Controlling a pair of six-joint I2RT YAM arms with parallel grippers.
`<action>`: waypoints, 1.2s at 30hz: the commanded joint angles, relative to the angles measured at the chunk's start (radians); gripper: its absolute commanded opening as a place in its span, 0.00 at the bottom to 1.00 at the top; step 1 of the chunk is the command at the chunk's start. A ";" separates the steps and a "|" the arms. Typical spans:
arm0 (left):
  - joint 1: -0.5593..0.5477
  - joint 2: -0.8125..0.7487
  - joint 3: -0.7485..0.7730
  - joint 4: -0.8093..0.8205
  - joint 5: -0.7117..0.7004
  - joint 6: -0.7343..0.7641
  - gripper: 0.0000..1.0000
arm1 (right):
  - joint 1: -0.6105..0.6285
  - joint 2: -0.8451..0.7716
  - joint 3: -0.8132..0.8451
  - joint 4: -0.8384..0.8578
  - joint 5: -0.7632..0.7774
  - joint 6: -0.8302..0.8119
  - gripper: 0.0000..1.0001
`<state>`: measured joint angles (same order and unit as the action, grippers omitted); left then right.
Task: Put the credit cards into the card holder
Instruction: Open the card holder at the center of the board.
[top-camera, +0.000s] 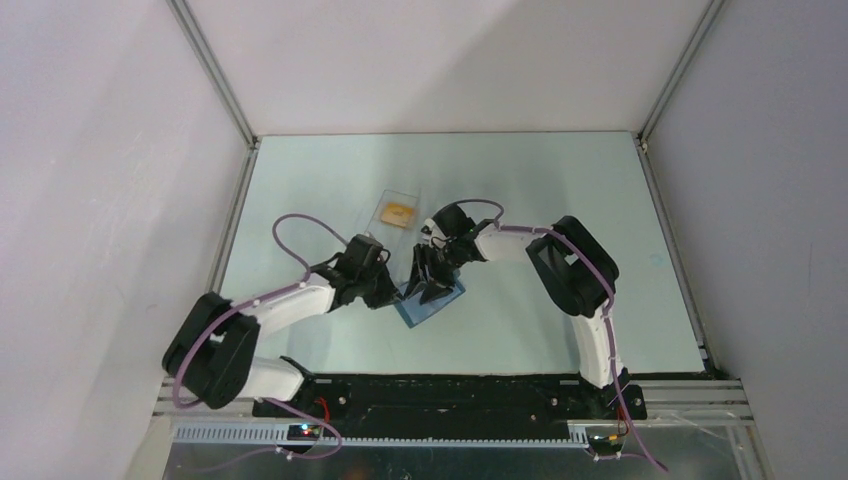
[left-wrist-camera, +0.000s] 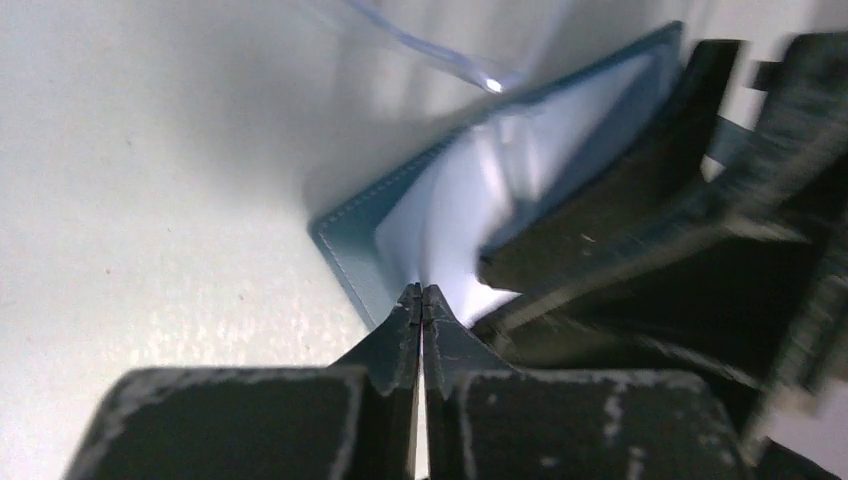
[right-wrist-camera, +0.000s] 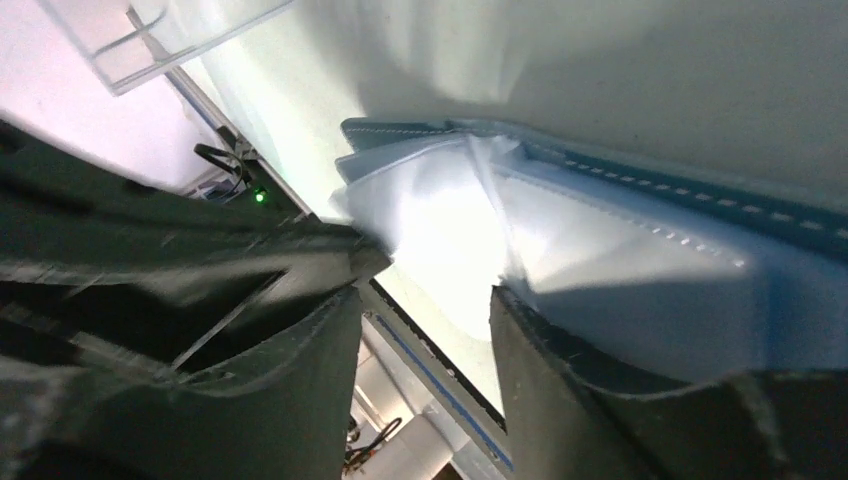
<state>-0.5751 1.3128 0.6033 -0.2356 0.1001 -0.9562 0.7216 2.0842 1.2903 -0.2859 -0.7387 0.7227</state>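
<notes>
Left gripper (left-wrist-camera: 421, 298) — tips pressed together — sits at the card holder's (left-wrist-camera: 345, 250) edge. Right gripper (right-wrist-camera: 425, 300) stands spread over its opened inside.

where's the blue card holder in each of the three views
top external: card holder just below the picture's centre.
left wrist: card holder from centre to upper right, lying open.
right wrist: card holder upper right, stitched blue edge.
shared landmark: left gripper, shut at the holder's pale inner panel.
</notes>
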 joint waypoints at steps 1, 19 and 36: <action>0.004 0.096 0.026 0.038 0.018 -0.001 0.01 | -0.012 -0.033 0.015 -0.069 0.100 -0.067 0.59; 0.003 0.196 0.081 -0.081 0.017 0.073 0.00 | -0.088 -0.065 0.031 -0.260 0.274 -0.124 0.52; 0.004 0.115 0.147 -0.167 0.000 0.160 0.00 | -0.080 -0.091 0.011 -0.182 0.204 -0.148 0.47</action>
<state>-0.5701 1.4769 0.7052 -0.3786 0.1081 -0.8455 0.6289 2.0026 1.3045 -0.4805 -0.5766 0.5926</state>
